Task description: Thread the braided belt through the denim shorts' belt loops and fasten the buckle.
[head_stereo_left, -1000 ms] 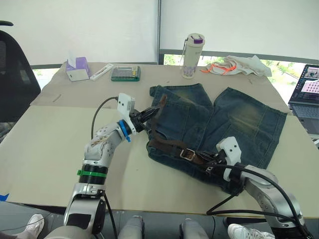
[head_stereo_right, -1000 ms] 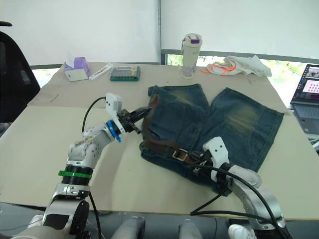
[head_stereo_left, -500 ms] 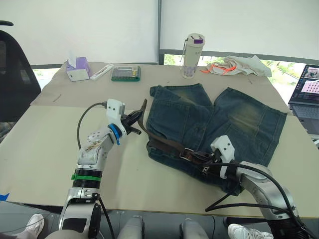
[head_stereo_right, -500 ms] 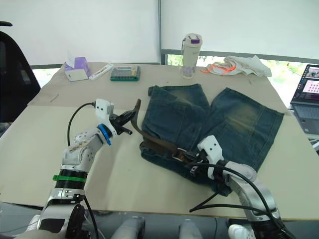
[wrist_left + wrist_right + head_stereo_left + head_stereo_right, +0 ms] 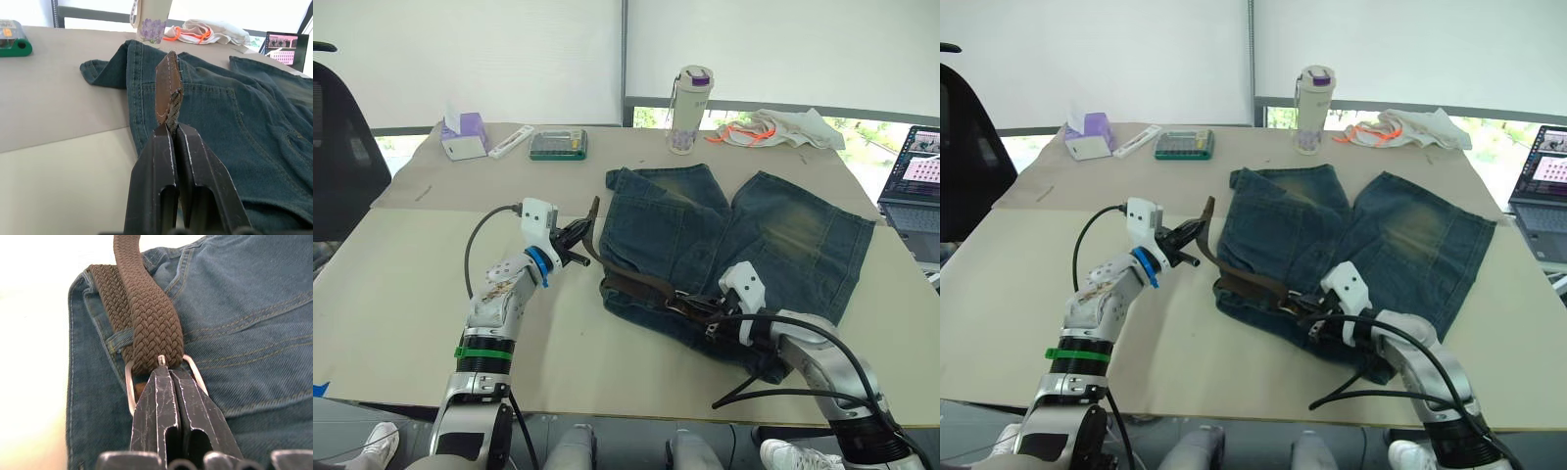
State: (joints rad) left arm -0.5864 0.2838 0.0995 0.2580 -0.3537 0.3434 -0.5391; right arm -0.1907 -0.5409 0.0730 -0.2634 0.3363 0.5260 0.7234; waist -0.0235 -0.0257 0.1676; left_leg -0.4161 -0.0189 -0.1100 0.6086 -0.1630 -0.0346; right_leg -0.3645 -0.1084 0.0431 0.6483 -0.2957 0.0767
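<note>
Braided belt (image 5: 631, 285) in play, and both pincers have a piece of it. Left pincer (image 5: 170, 131) is pressed together on the belt's leather-tipped tail, which stands up out of the fingertips, lifted off the surface (image 5: 401, 284) just beside the waist edge of the denim shorts (image 5: 773, 235). Right pincer (image 5: 167, 374) is clamped on the buckle (image 5: 130, 391) end, its tips at the prong, with the silver frame sitting to either side of them and lying flat on the denim.

Between the two grips the strap runs along the waistband at the near edge of the shorts, then arcs up and away toward the left pincer. So its long axis lies roughly side to side, tail on the robot's left, buckle on its right. One belt loop (image 5: 117, 340) sits just beside the buckle, with the strap passing across it; whether the belt goes under it I cannot tell.

To fasten, I judge the tail must stay pulled to the left while the prong is set into the braid. The left arm holds it taut, the right has to work the prong into the strap.
</note>
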